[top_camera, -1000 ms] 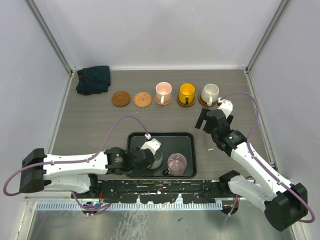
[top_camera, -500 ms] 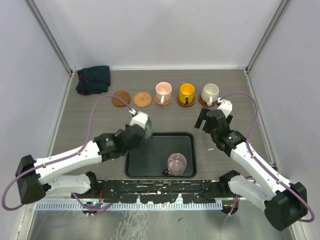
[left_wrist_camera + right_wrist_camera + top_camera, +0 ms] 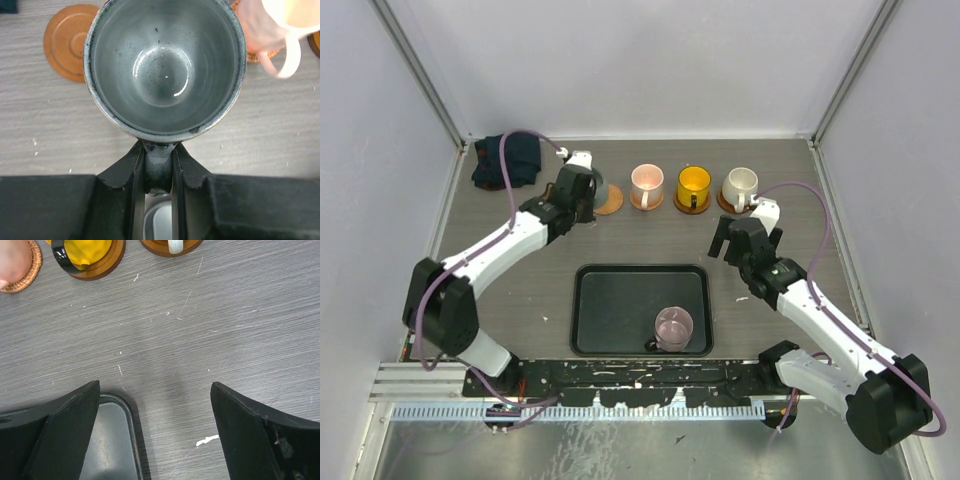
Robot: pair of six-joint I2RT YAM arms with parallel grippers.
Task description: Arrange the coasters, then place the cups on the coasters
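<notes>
Left gripper (image 3: 159, 167) clamps the grey-teal mug (image 3: 162, 65) by its handle, plain in the wrist view only; overhead, that grip is hidden. Right gripper (image 3: 155, 425) stands wide, empty.

Light was soft and even. Glare glinted in the grey-teal cup (image 3: 165, 75) beyond the left fingers (image 3: 131, 175); the pink cup (image 3: 277, 30) to its right was blurred.
</notes>
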